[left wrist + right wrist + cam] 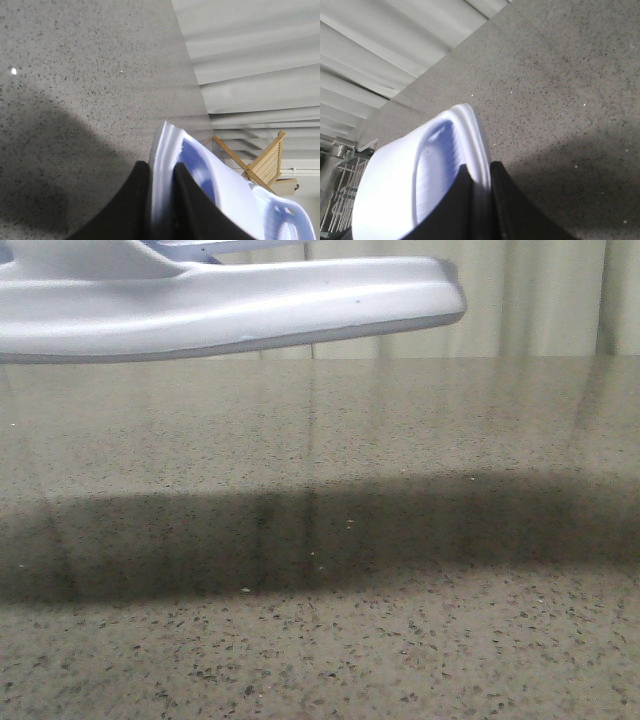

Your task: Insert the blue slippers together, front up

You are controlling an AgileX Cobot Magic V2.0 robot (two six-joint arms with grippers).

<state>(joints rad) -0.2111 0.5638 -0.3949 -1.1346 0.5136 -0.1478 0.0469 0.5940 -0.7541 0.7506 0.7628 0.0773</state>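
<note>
A pale blue-white slipper (230, 305) hangs in the air above the speckled table (400, 640), long side level and sole down, and casts a wide shadow. No gripper shows in the front view. In the left wrist view my left gripper (161, 169) is shut on the thick rim of a slipper (200, 170) with a bluish footbed. A smooth strap shows just beyond it. In the right wrist view my right gripper (480, 170) is shut on the rim of a slipper (432, 170) with a ribbed footbed. I cannot tell how the two slippers sit against each other.
Pale curtains (540, 300) hang behind the table's far edge. A wooden folding rack (267, 160) stands off the table in the left wrist view. A wire rack (340, 195) shows beyond the table edge in the right wrist view.
</note>
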